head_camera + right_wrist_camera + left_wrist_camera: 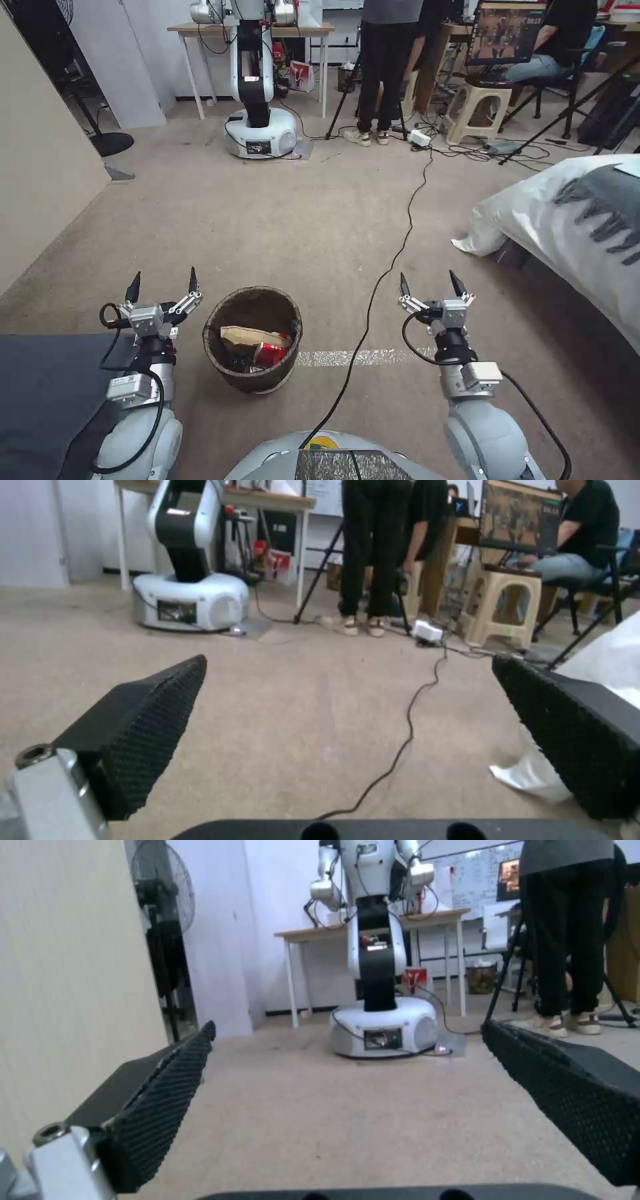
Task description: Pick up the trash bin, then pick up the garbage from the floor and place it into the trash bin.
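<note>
Beige carpet floor point(280, 213) spreads out to a white wheeled robot base point(260, 133) standing far beyond the round bin lined with a dark brown bag point(253, 339). The bin stands on the carpet holding red and tan wrappers point(263, 347), no lettering legible. Left gripper point(164, 285) hovers just beside it and right gripper point(433, 283) farther off, both with jaws spread apart.

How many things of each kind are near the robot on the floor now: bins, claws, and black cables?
Trash bin, with garbage inside: 1
Claws, both open: 2, the left claw beside the bin and the right claw past the cable
Black cable across the carpet: 1
Total: 4
</note>
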`<state>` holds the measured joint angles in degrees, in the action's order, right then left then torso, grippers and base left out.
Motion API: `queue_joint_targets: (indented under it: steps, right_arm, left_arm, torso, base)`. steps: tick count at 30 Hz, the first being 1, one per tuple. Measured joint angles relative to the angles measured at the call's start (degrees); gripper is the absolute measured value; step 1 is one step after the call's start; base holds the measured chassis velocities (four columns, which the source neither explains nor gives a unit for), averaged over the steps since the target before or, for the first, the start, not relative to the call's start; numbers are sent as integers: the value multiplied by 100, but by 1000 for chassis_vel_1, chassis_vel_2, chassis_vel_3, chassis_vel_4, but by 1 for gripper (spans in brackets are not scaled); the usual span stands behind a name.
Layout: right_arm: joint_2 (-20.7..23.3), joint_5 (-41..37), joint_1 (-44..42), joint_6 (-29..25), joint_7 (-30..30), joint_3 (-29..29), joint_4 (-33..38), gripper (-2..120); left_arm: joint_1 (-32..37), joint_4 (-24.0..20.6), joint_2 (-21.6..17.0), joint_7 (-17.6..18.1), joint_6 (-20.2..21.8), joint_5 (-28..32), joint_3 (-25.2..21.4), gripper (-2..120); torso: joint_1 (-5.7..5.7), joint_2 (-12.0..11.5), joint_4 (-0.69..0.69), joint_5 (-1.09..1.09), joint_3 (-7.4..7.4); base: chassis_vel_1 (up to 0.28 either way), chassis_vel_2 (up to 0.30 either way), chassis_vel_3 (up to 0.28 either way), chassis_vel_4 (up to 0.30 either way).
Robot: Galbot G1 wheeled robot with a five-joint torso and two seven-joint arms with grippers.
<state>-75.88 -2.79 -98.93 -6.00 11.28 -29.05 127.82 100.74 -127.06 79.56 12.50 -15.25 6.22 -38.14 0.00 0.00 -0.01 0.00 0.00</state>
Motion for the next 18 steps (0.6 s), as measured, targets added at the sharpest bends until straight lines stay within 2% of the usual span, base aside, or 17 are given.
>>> queue_joint_targets:
  steps: [3,18]
  right_arm:
    - [-62,94,-25,-8,1,34,2,100]
    - [-4,163,33,-56,15,21,4,100]
  left_arm:
    - [81,-80,112,2,-52,-31,7,100]
    - [68,-31,85,-53,24,-136,-16,100]
  torso:
    - [0,0,2,0,0]
    - [0,0,1,0,0]
  base:
    - [0,0,0,0]
    - [0,0,0,0]
